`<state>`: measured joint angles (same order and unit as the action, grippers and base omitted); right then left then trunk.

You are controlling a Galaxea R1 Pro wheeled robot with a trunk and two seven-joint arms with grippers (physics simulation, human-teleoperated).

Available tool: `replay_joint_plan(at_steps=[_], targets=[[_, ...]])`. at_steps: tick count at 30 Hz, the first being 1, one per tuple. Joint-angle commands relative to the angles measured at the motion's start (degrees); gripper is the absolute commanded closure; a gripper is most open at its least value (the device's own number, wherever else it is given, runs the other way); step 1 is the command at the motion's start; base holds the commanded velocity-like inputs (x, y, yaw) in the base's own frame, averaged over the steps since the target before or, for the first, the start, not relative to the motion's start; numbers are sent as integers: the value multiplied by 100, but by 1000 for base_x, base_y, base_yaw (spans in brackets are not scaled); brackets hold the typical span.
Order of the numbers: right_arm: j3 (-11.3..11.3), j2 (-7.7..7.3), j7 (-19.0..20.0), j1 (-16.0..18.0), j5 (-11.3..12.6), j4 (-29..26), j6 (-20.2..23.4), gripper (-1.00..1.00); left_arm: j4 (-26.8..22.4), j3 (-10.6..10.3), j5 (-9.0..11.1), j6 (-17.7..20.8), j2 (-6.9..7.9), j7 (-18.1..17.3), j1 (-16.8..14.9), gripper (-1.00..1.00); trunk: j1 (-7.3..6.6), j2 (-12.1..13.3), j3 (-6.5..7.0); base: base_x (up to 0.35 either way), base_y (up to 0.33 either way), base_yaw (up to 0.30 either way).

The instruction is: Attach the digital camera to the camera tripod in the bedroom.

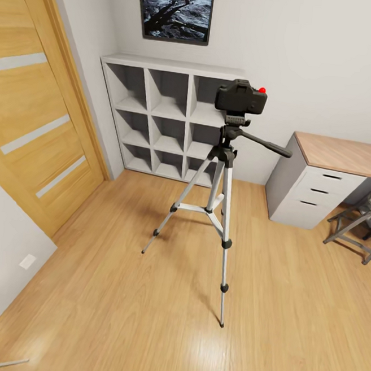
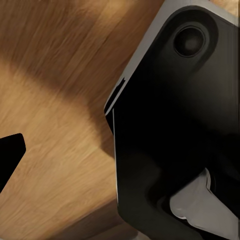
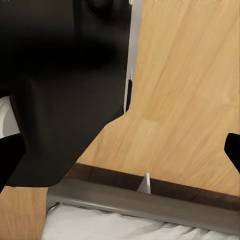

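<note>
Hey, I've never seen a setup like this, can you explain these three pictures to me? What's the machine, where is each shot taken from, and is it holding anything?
These are simulator renders from a wheeled robot with two arms. The big picture comes from its head camera, looking into a bedroom: a digital camera sits on top of a camera tripod on the wood floor, near a white cube shelf and a desk. The other two come from cameras on its wrists; dark robot parts block much of them, with floor behind. I see nothing held, though the fingers are too cropped to judge.
</note>
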<state>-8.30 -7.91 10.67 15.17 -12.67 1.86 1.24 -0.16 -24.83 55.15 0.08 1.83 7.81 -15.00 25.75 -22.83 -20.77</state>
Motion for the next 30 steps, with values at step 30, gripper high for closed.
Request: replay_joint_plan(at_steps=[30], targets=[[-74, 33, -367, -30, 207, -88, -260, -100, -6, -40, 35, 1, 7, 19, -2, -100, 3, -9, 265, 0, 0, -8]])
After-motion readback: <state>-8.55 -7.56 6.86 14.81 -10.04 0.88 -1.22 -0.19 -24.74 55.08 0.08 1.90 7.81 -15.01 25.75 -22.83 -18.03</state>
